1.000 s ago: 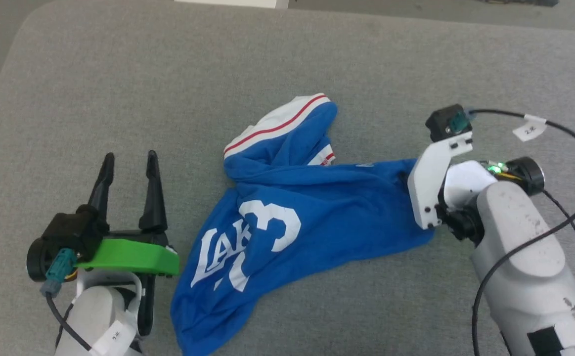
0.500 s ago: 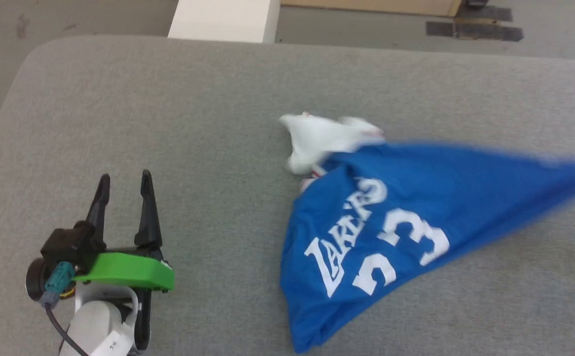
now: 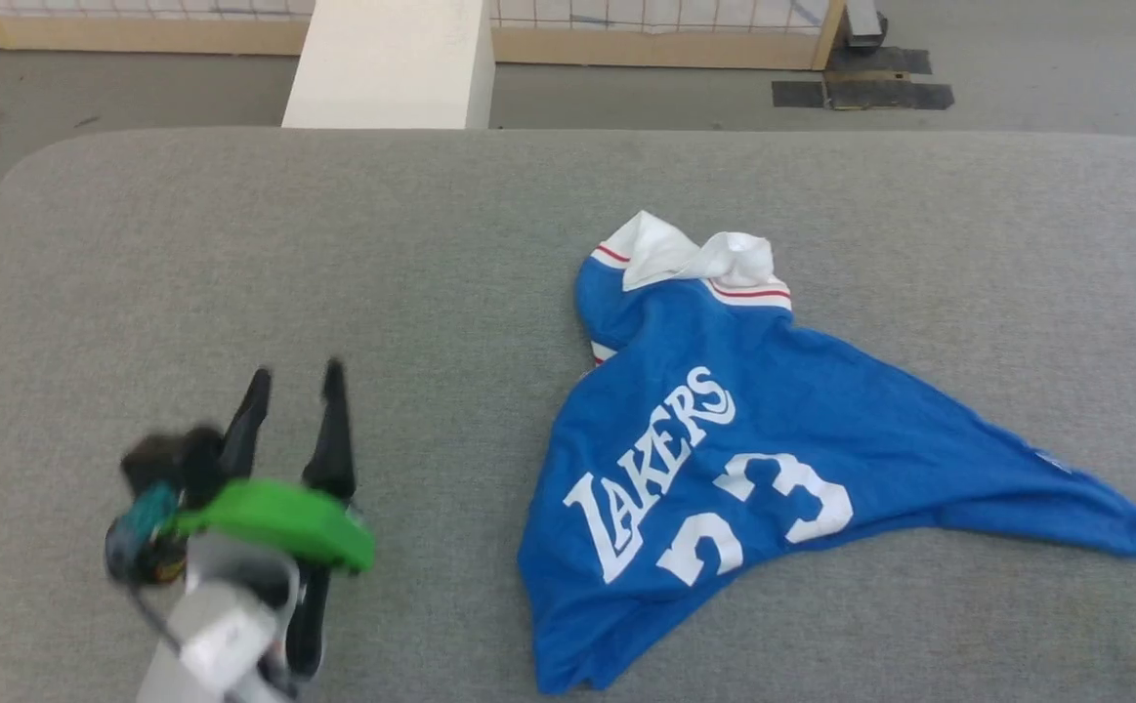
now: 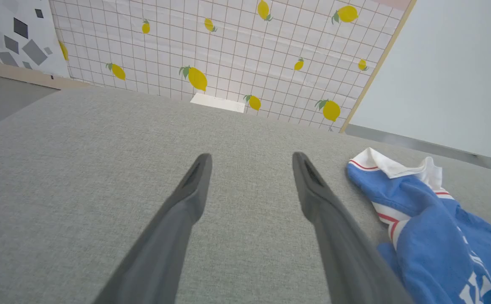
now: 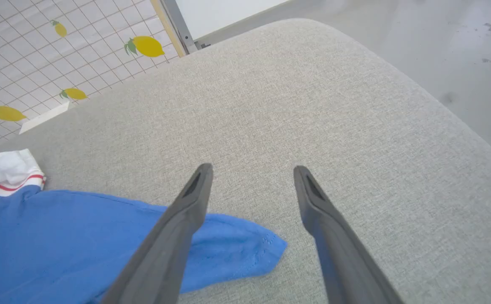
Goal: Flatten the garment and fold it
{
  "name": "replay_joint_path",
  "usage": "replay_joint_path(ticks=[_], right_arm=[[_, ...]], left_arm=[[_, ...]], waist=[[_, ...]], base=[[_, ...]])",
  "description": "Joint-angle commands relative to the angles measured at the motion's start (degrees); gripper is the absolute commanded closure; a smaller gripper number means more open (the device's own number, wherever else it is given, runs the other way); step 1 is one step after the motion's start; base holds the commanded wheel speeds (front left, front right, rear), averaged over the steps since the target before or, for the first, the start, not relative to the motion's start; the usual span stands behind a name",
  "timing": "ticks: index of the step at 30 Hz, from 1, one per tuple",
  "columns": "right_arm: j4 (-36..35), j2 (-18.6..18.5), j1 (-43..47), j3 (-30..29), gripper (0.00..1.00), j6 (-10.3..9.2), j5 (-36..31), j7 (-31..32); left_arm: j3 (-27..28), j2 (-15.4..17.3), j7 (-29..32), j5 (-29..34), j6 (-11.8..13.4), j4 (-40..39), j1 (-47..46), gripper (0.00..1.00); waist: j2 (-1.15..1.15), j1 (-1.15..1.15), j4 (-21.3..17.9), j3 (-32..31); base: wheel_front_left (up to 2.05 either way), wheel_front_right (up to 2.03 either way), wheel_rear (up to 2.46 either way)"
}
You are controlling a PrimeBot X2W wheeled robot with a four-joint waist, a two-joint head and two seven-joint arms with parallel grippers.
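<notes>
Grey woven cloth covers the table (image 3: 235, 254), and the garment (image 3: 724, 459) lies crumpled on it, right of the middle as my head sees it. Its white "LAKERS" and "23" face up, its red-striped white trim is bunched at the far end, and one blue corner is drawn out to a point toward my right side. My left hand (image 3: 296, 373) hangs over bare cloth well to the left of the garment, blurred in the head view, its two fingers spread with nothing between them. Nothing lies between that hand and the blue fabric. Beyond the table's far edge a white pillar (image 3: 387, 63) stands on the grey floor (image 3: 138, 88), with dark patches (image 3: 861, 93) on the floor further right. From my left wrist the same hand (image 4: 251, 155) shows parted over the cloth, the striped trim lying just beside its right finger, and behind the table rises a gridded wall (image 4: 228, 55) printed with lemons, far more of it than my head gets. From my right wrist, my right hand (image 5: 253, 166) is also spread and empty. The garment's drawn-out blue corner lies under its left finger, but they do not touch. The table's rounded corner and the floor lie beyond.
</notes>
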Motion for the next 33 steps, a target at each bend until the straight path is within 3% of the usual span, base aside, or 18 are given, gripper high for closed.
replay_joint_path(ticks=[1, 9, 14, 18, 23, 24, 26, 27, 33], right_arm=[[-0.7, 0.2, -0.3, 0.9, 0.0, -0.08, -0.1, -1.2], [-3.3, 0.3, -1.3, 10.5, 0.0, -0.08, 2.3, -1.1], [-4.0, 0.3, -2.8, 15.9, 0.0, -0.08, 4.5, -1.3], [-3.5, 0.3, -3.2, 17.3, 0.0, -0.08, 5.0, -2.2], [-2.6, 0.3, -2.6, 16.8, 0.0, -0.08, 5.0, -3.3], [-2.4, 0.3, -2.5, 16.6, 0.0, -0.08, 4.9, -3.4], [-2.3, 0.3, -2.5, 16.3, 0.0, -0.08, 4.8, -3.6], [-2.2, 0.3, -2.5, 16.1, 0.0, -0.08, 4.6, -3.7], [-2.2, 0.3, -2.2, 15.3, 0.0, -0.08, 3.3, -3.6]], left_arm=[[-0.5, -0.5, 2.1, -0.9, -0.4, 0.1, -3.6, 0.0], [-7.8, -1.3, 27.4, -1.7, -0.7, 11.2, -24.2, 0.0], [-11.0, -1.2, 40.4, -0.4, 0.4, 20.2, -34.2, 0.0], [-12.7, -0.3, 46.1, 0.9, 0.8, 24.7, -37.5, 0.0], [-13.8, 0.0, 48.5, 1.0, 0.3, 28.2, -37.6, 0.0], [-14.2, 0.2, 49.5, 1.0, 0.2, 29.1, -37.2, 0.03], [-14.2, 0.1, 49.9, 0.4, -0.1, 29.9, -36.6, 0.95], [-13.8, -0.2, 49.8, -0.6, -0.5, 30.0, -36.2, 1.0], [-8.4, -1.5, 42.0, -7.4, -2.3, 24.8, -34.0, 1.0]], waist=[[0.0, 0.0, -0.9, -0.4], [0.0, 0.0, -6.8, 3.6], [0.0, 0.0, -11.7, 8.3], [0.0, 0.0, -14.3, 10.9], [0.0, 0.0, -15.1, 11.7], [0.0, 0.0, -15.0, 11.7], [0.0, 0.0, -14.5, 11.5], [0.0, 0.0, -14.0, 11.2], [0.0, 0.0, -9.8, 8.0]], base=[[0.0, 0.0, 0.0], [0.0, 0.0, 0.0], [0.0, 0.0, 0.0], [0.0, 0.0, 0.0], [0.0, 0.0, 0.0], [0.0, 0.0, 0.0], [0.0, 0.0, 0.0], [0.0, 0.0, 0.0], [0.0, 0.0, 0.0]])
